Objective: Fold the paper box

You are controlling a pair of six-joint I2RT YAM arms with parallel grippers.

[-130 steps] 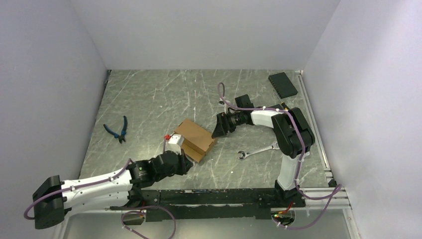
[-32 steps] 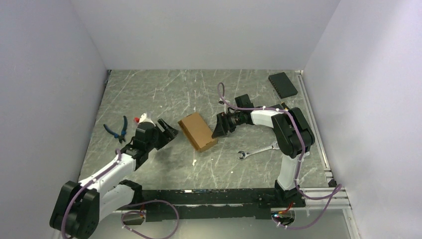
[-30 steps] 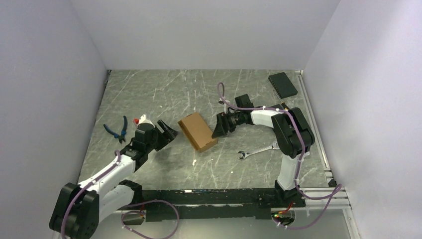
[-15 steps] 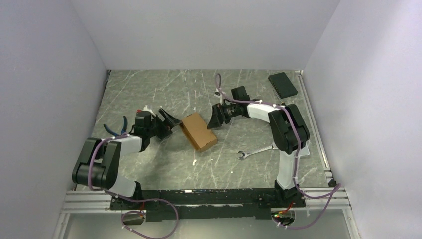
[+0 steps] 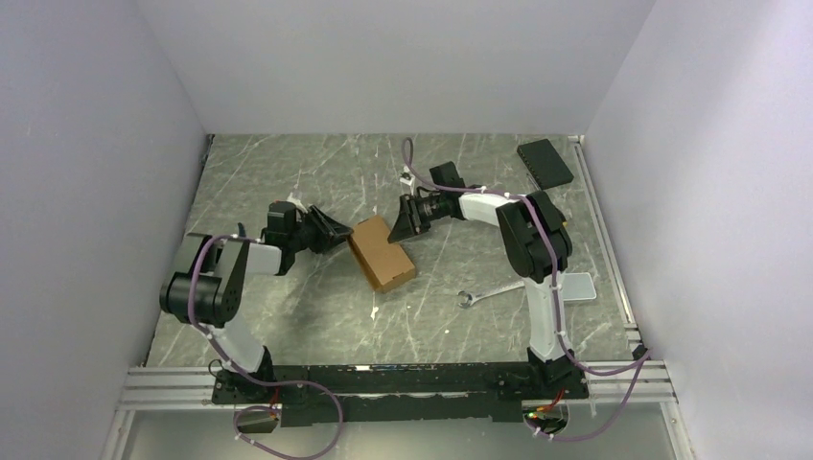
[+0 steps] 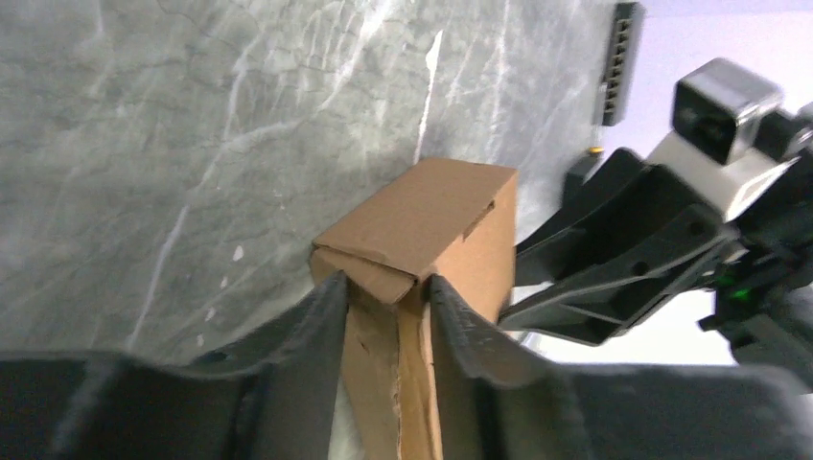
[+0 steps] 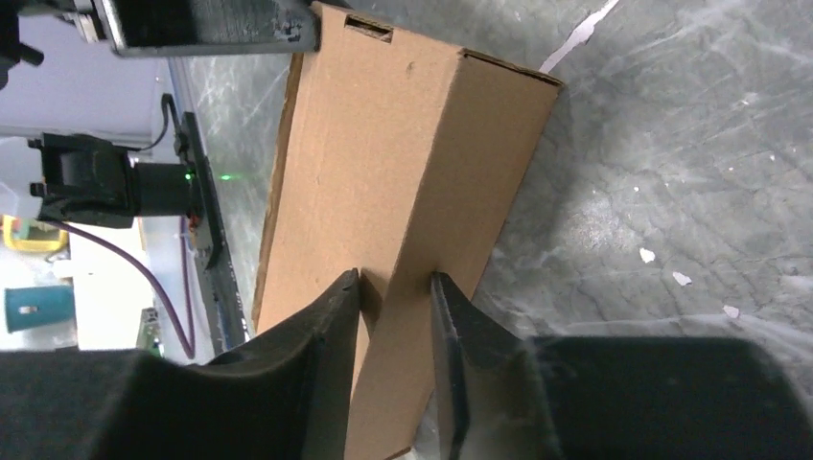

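Observation:
The paper box (image 5: 382,254), a plain brown closed oblong, lies on the table's middle. My left gripper (image 5: 337,233) reaches in from the left at its far left end. In the left wrist view the box (image 6: 431,206) has its end flaps between my left gripper (image 6: 383,286), and both fingers press the cardboard. My right gripper (image 5: 397,228) meets the right long edge. In the right wrist view the box (image 7: 383,144) has one long edge pinched in my right gripper (image 7: 393,283).
A silver wrench (image 5: 494,290) lies right of the box, near a clear plastic case (image 5: 575,286). A black flat pad (image 5: 545,161) sits at the back right. A small white scrap (image 5: 374,312) lies in front of the box. Grey walls close in both sides.
Both arms swung in towards the box's far end. Their jaws narrowed from wide open onto the cardboard. The box barely moved.

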